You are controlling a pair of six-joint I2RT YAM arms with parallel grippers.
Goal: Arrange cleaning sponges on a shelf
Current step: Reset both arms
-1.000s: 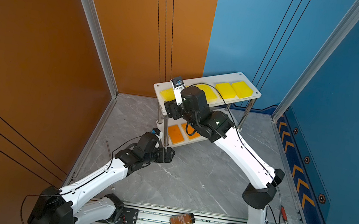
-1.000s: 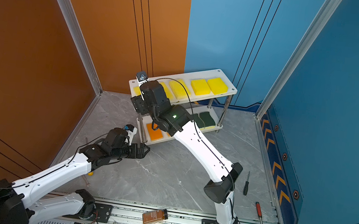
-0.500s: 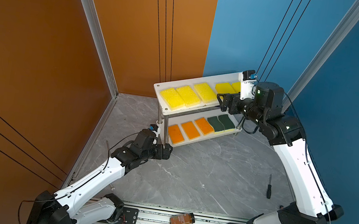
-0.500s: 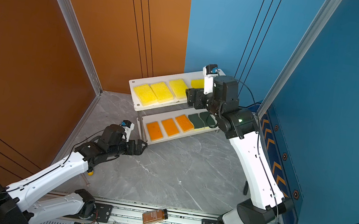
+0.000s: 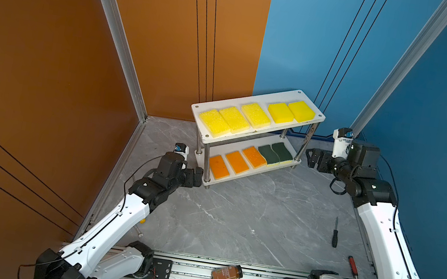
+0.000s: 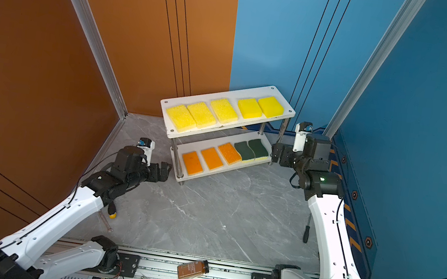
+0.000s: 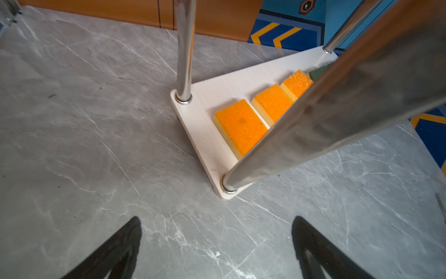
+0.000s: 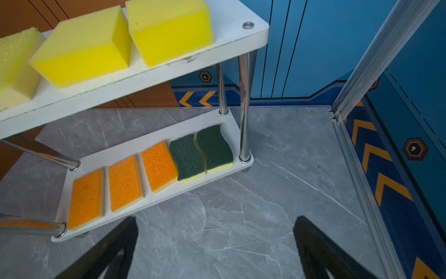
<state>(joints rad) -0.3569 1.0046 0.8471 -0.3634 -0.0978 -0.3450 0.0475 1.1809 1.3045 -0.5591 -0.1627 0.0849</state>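
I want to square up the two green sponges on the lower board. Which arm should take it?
Right. The right gripper is open and empty beside the shelf end where the green sponges lie; the left gripper sits at the opposite end, by the orange sponges.

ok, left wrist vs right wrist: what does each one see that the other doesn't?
Left wrist only: the left pincer, open; a chrome leg, blurred and close to the lens; just a sliver of the green-topped sponges.
Right wrist only: the right pincer, open; yellow sponges on the top board; both green-topped sponges whole.
Both: three orange sponges on the lower board, and the grey floor.
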